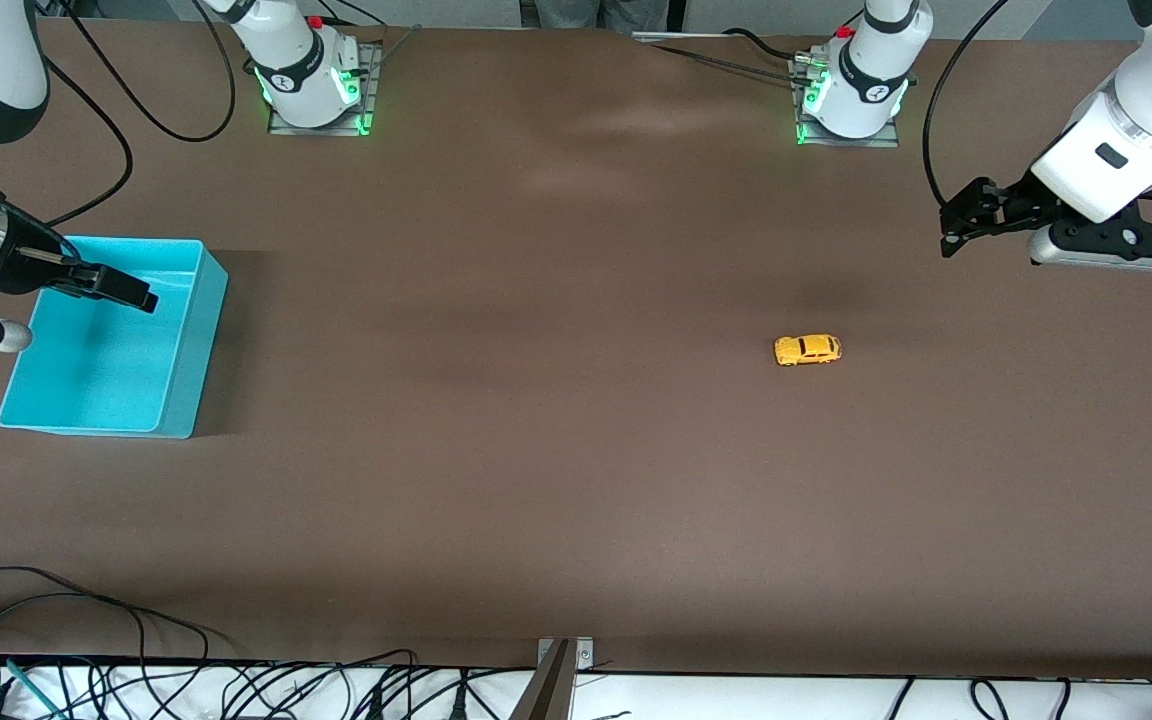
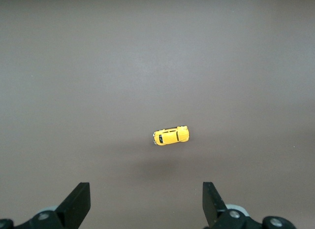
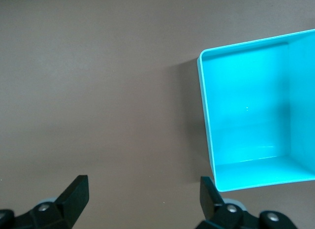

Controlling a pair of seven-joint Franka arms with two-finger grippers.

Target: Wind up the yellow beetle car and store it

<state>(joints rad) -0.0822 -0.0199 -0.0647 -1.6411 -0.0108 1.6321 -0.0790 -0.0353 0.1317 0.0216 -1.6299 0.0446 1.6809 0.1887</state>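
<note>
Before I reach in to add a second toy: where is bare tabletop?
The wide stretch of table between the yellow beetle car and the blue bin is bare. The right pincer hangs over the bin; the left pincer hovers open near the car.

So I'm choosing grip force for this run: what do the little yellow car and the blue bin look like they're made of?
The yellow beetle car looks like hard glossy painted metal or plastic: it shows a smooth shine and crisp dark windows, but which of the two can't be told. The turquoise bin looks like rigid moulded plastic: thin uniform walls, a rounded rim, a soft sheen on its floor.
</note>
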